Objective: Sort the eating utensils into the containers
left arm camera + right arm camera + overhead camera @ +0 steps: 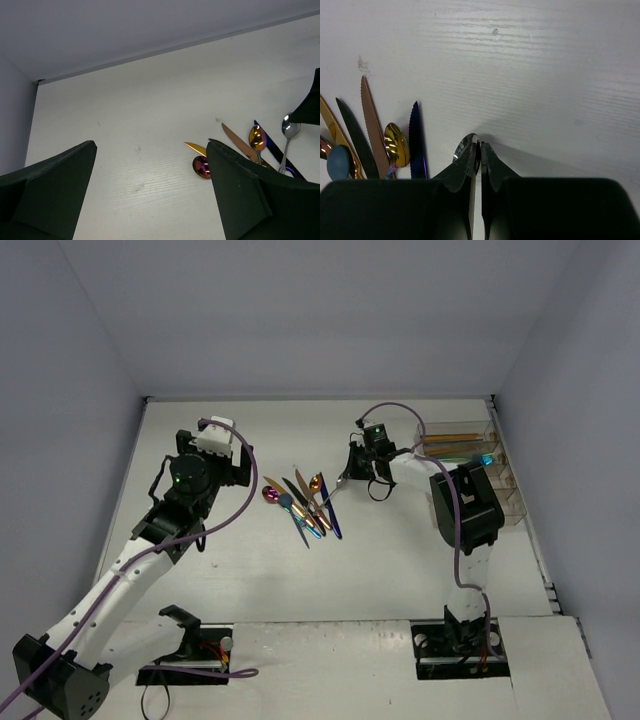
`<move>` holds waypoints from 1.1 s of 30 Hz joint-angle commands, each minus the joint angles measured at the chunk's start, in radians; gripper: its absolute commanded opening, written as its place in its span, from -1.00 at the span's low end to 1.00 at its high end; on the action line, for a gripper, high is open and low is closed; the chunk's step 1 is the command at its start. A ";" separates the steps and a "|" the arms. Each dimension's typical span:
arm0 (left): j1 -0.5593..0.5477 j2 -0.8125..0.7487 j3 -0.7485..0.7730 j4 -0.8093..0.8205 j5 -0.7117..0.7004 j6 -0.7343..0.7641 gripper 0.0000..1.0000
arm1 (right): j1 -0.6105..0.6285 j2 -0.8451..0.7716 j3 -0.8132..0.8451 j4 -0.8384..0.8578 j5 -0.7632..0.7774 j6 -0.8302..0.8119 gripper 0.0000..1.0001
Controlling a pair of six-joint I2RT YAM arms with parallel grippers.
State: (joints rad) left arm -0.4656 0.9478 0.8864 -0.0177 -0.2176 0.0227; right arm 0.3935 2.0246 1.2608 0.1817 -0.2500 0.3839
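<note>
Several utensils lie in a loose pile [305, 502] mid-table: gold, blue and dark knives and gold, magenta and teal spoons. The pile also shows in the left wrist view [240, 145] and the right wrist view [375, 140]. My right gripper [352, 472] [480, 146] is shut on a silver spoon [464, 145] at its bowl end, just right of the pile. The spoon also shows in the left wrist view [288, 126]. My left gripper [238, 466] [150, 150] is open and empty, left of the pile. The clear containers [505, 502] stand at the right edge.
The farthest container [455, 440] holds gold and teal utensils. White walls close the table at the back and both sides. The right arm's elbow [465, 505] stands in front of the containers. Purple cables loop over both arms.
</note>
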 commanded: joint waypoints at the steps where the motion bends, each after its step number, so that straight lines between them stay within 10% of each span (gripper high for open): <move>1: -0.007 -0.012 0.059 0.056 -0.003 -0.009 0.80 | -0.030 -0.148 -0.045 -0.026 0.055 -0.056 -1.00; 19: -0.012 -0.010 0.054 0.064 -0.010 -0.007 0.80 | -0.446 -0.802 -0.323 -0.239 0.466 0.000 -1.00; 33: -0.036 -0.033 0.052 0.067 -0.012 -0.004 0.80 | -0.600 -0.759 -0.338 -0.337 0.735 0.116 -1.00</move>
State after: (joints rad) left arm -0.4920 0.9416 0.8864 -0.0174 -0.2188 0.0231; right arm -0.1543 1.2147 0.9157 -0.1723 0.4095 0.4509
